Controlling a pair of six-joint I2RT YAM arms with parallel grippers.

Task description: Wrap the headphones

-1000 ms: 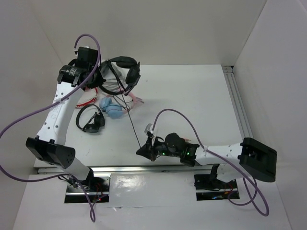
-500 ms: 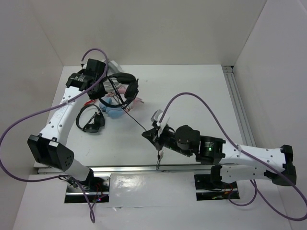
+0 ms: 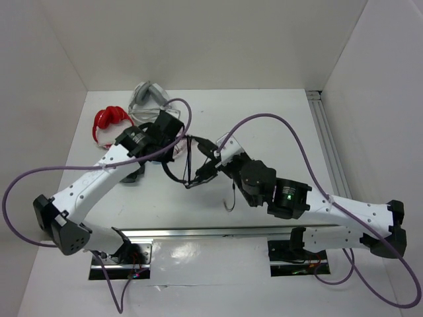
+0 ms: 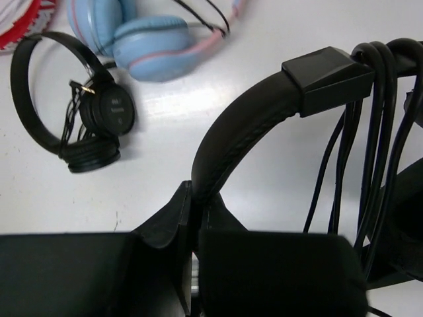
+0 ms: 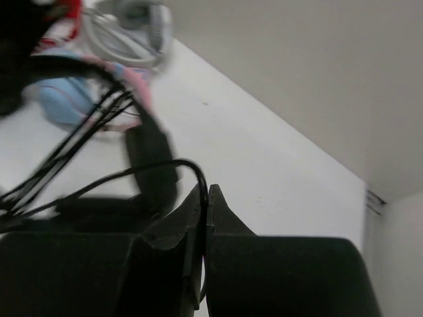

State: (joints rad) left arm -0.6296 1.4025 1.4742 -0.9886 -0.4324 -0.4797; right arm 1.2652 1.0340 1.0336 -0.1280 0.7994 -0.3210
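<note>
The large black headphones (image 3: 173,174) hang above the table's middle. My left gripper (image 3: 173,149) is shut on their wide band (image 4: 246,123), seen close in the left wrist view. Several strands of the thin black cable (image 4: 378,105) loop over the band beside its block-shaped joint. My right gripper (image 3: 202,165) is just right of the headphones and shut on the cable (image 5: 195,173), which curves out of the jaws toward an ear cup (image 5: 152,162). The cable's free end (image 3: 232,197) dangles below the right gripper.
Red headphones (image 3: 109,119) and grey headphones (image 3: 147,93) lie at the back left. A smaller black pair (image 4: 79,119) and a pink-and-blue pair (image 4: 147,41) lie under the left arm. A metal rail (image 3: 325,135) runs along the right edge.
My left arm has carried the headphones from the back left to the middle. My right gripper has swung up and toward the back with the cable, close to the band.
</note>
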